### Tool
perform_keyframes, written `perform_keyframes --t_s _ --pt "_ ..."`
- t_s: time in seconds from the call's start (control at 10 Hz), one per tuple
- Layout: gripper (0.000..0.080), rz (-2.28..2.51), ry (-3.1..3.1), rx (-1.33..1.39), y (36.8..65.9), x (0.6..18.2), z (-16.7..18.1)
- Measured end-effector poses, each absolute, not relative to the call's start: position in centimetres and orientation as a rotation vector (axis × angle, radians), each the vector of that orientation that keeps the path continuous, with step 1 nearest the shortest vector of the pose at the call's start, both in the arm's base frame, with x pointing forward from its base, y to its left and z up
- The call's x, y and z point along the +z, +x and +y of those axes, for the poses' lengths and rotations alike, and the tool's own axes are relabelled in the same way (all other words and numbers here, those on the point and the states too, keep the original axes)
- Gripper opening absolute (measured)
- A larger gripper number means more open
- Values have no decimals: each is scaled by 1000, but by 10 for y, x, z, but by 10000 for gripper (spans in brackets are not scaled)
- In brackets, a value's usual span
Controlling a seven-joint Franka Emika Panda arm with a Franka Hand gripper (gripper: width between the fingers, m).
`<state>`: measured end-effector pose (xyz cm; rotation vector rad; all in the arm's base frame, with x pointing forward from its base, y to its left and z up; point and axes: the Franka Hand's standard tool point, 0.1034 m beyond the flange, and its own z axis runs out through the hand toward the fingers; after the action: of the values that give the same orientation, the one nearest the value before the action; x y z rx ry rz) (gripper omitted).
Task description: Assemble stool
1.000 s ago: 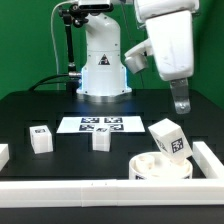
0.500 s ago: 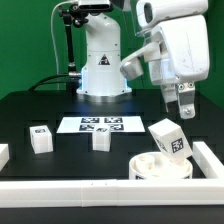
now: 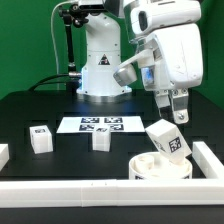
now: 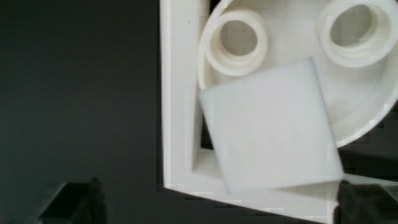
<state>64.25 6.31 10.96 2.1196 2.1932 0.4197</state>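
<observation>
Black table (image 3: 30, 105) is carrying everything, with the white arm (image 3: 175, 45) reaching over the exterior view's right side. Long white rail (image 3: 100, 190) is edging the front. Round stool seat (image 3: 148, 168) is lying in the near right corner beside the rail. One tagged leg (image 3: 168, 140) is leaning tilted on it, touching. Marker board (image 3: 98, 125) is lying mid-table. Two more legs are standing apart: one (image 3: 41, 138) toward the left, one (image 3: 101, 140) just in front of the marker board. Gripper (image 3: 178, 115) is hanging just above the tilted leg, fingers (image 4: 71, 203) spread wide, holding nothing.
</observation>
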Motion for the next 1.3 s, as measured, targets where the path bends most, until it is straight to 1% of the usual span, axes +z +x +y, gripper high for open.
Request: perform_keyframes --t_s 0.5,0.7,0.8,0.9,1.0,1.3 --pt "648 2192 2121 420 642 110 63" --pt "648 2182 2105 417 641 126 62" --pt "648 2179 2109 412 638 126 59" --pt "648 2176 2113 410 638 125 56" --pt "648 2178 2122 404 634 119 55" --pt "648 2205 2144 383 626 96 58"
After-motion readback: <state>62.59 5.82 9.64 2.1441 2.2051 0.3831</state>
